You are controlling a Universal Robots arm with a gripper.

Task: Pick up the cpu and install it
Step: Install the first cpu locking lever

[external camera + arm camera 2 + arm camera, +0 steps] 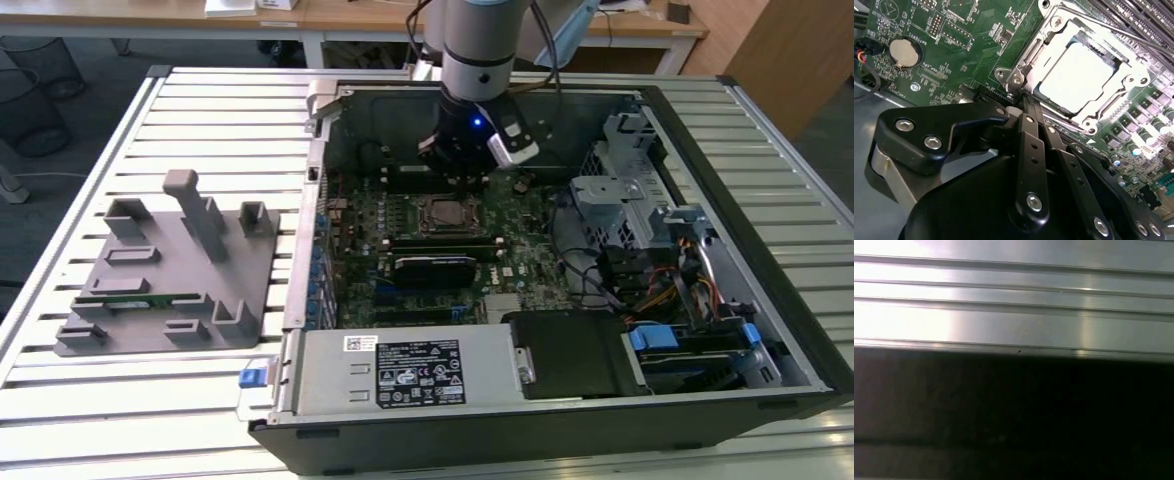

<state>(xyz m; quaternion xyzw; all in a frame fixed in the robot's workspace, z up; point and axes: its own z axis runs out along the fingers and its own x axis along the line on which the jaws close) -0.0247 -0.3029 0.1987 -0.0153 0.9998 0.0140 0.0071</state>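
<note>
A robot arm reaches down into an open computer case [747,330] that lies on its side on a ribbed metal surface [200,110]. The end effector [461,180] hangs just above the motherboard [534,250], over the far edge of the processor socket [445,213]. In the second wrist view the black fingers [1026,117] are drawn together with no gap between them, and nothing is held; their tip sits at the corner of the socket's metal frame [1016,77], though contact cannot be told.

The cpu [1081,77], a flat square chip with a bright silver top, lies seated inside the socket, ringed by the shiny metal frame. A round coin battery [904,52] sits on the green board well apart from it.

On the surface, towards the exterior view's left edge, stands a grey plastic holder [174,270] with a narrow green memory stick [140,298] lying in it. Beyond the far edge of the surface are wooden desks [360,20] and a wire waste bin [34,95]. The first wrist view shows ribbed metal [1014,310] above a dark area.
</note>
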